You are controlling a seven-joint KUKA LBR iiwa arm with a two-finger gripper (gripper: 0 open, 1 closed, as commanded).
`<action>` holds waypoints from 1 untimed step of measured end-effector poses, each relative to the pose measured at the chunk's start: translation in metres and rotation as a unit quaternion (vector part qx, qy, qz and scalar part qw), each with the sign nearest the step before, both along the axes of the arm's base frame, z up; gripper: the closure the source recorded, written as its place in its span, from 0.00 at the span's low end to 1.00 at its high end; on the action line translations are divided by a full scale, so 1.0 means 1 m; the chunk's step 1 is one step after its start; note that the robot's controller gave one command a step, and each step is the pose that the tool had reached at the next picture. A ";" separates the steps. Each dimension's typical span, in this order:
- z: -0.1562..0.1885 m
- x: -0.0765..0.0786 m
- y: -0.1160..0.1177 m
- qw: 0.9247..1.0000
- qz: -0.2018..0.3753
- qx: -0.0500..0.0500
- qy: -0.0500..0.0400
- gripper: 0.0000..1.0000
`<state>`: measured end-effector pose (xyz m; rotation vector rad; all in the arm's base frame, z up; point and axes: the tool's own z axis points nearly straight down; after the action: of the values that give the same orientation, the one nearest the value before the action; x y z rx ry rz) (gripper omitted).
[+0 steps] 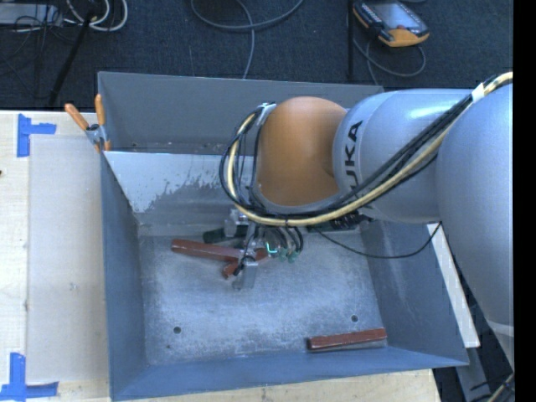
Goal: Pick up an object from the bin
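Note:
My gripper [243, 273] hangs low over the bin floor, left of centre, under the arm's orange cover. Directly beneath and left of it lies a long red-brown flat stick [201, 249], pointing left. A shorter red-brown piece [229, 269] sits right against the gripper's tip, and whether it is gripped is hidden. A small dark object [214, 235] lies just behind the stick, partly covered by the gripper body.
Another red-brown flat bar [346, 339] lies by the front wall at the right. The arm and its cables hide the bin's back right part.

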<state>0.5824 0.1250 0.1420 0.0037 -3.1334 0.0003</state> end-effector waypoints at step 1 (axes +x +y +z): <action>-0.074 0.009 -0.023 0.999 0.048 0.000 -0.004 0.00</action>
<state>0.5915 0.1019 0.0677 0.1543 -3.1366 0.0008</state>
